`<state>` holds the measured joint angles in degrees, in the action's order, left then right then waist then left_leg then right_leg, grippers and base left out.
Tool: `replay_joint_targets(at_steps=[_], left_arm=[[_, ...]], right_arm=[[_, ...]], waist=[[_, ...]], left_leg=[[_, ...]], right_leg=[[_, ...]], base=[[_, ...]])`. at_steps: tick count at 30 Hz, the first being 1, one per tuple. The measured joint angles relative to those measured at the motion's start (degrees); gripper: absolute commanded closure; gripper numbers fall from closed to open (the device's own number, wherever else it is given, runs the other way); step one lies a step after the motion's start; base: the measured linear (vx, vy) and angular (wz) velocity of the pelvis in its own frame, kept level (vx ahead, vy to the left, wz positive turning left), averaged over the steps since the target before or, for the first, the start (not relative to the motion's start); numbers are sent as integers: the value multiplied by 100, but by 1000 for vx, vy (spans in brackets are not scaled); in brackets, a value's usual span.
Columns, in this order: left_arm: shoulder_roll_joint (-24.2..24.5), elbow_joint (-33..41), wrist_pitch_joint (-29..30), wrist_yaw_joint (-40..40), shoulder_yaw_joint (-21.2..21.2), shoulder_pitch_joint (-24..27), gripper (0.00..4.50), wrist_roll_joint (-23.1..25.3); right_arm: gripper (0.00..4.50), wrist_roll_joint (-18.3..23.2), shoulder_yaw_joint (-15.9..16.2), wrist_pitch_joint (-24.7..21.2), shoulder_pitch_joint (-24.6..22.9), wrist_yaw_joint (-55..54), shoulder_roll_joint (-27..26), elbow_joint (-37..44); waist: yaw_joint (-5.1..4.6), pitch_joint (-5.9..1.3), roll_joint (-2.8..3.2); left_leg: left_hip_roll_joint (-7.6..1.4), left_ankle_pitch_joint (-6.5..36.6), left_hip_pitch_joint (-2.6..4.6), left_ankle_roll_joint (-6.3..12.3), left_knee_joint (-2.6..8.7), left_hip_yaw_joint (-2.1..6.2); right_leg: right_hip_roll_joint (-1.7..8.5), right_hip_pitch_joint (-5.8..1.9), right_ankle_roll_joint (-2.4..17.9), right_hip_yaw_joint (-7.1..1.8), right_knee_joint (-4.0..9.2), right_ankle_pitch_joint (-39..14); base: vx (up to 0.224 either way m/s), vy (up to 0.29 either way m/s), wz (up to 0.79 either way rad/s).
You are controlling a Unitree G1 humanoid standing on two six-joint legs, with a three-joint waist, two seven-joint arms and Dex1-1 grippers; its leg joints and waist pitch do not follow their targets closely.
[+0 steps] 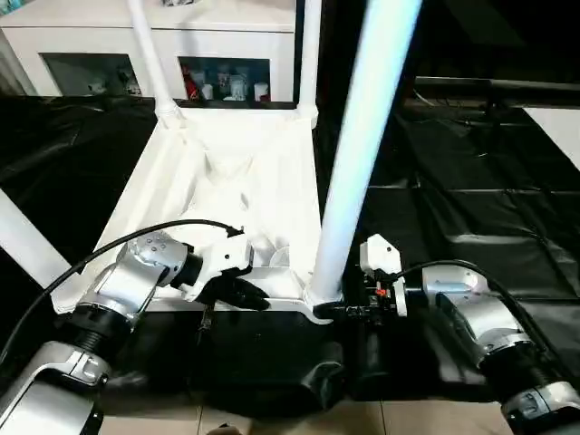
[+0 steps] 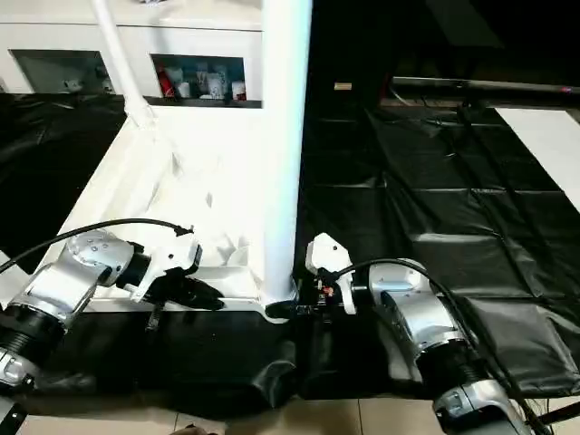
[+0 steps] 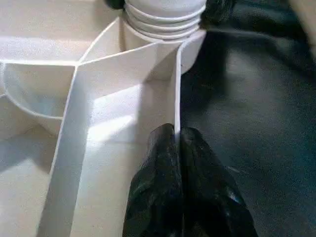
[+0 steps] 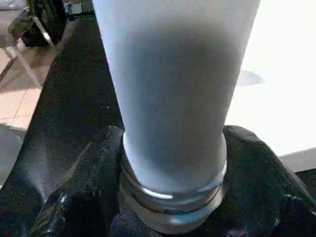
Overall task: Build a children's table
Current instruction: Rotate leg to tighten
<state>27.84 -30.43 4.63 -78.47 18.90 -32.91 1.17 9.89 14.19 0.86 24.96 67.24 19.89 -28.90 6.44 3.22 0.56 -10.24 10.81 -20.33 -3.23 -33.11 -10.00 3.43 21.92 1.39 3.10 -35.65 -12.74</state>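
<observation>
The children's table lies upside down on a black sheet, its ribbed white top (image 1: 227,172) facing up. A long white leg (image 1: 362,136) stands upright in the near right corner socket (image 1: 319,299). My right gripper (image 1: 340,310) is closed on the base of this leg, one black finger (image 4: 98,168) pressed to each side just above the threaded end. My left gripper (image 1: 249,294) is shut on the thin near rim wall (image 3: 177,89) of the top, a little to the left of that socket. Two more legs (image 1: 149,54) (image 1: 310,54) rise from the far corners. Another leg (image 1: 27,240) slants at the near left.
A white cabinet (image 1: 109,36) with glass doors stands behind the table. The black sheet (image 1: 471,181) covers the work table to the right and front. A white panel (image 1: 557,127) lies at the far right edge. Tiled floor (image 1: 299,419) shows at the near edge.
</observation>
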Motion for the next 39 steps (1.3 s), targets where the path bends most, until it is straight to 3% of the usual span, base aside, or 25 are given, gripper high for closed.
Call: replay_joint_targets(at_steps=[9,13,17,24,26,29,31,35,39], left_arm=[[-712,-837,157,1423,-387,-348,450,83],[-1055,-1353,212,2215,-523,-666,450,183],[-1254,-1619,205,2648,-550,-854,450,299],[-1239,-1662,117,2666,-557,-847,450,305],[-1239,-1673,96,2665,-557,-846,450,311],[-1207,-1684,7,2621,-552,-842,450,328],[-1218,-1663,-29,2576,-538,-831,450,327],[-1192,-1528,-65,2480,-497,-761,450,326],[-1088,-1313,-84,2272,-451,-632,450,317]], right_arm=[[182,-166,-727,185,248,-2742,-1091,-973],[183,-549,-823,277,844,-4649,-1732,-1763],[183,-686,-953,328,1246,-5887,-2161,-2345],[183,-733,-997,588,1278,-5924,-2288,-2533],[127,-719,-1061,667,1280,-5913,-2315,-2588],[108,-718,-1089,778,1269,-5841,-2289,-2637],[70,-730,-1083,820,1250,-5789,-2227,-2616],[55,-736,-1033,851,1091,-5473,-2064,-2407],[55,-939,-747,867,1011,-4774,-1647,-2109]], waist=[[-232,-1,-6],[-360,0,-4],[-369,-1,-5],[-368,-3,-8],[-367,-3,-8],[-339,-2,-9],[-295,-2,-9],[-259,-2,-10],[-210,-2,-9]], left_leg=[[-12,6,19,-42,-37,0],[-15,-4,21,-61,-17,0],[-14,-4,22,-62,3,0],[-13,-4,22,-61,11,-1],[-13,-4,22,-61,12,-1],[-13,-4,24,-61,12,-1],[-13,-4,26,-61,13,-1],[-13,-1,20,-56,15,-1],[-12,0,17,-55,15,-1]], right_leg=[[-2,0,13,-1,-33,30],[-7,6,15,-1,-38,32],[-8,6,14,-1,-27,31],[-8,5,14,-1,-19,31],[-8,5,14,-1,-18,31],[-8,7,14,-1,-14,31],[-8,10,14,3,-7,31],[-6,10,14,7,3,31],[-5,10,14,8,10,31]], base=[[0,0,0],[0,0,0],[0,0,0],[0,0,0],[0,0,0],[0,0,0],[0,0,0],[0,0,0],[0,0,0]])
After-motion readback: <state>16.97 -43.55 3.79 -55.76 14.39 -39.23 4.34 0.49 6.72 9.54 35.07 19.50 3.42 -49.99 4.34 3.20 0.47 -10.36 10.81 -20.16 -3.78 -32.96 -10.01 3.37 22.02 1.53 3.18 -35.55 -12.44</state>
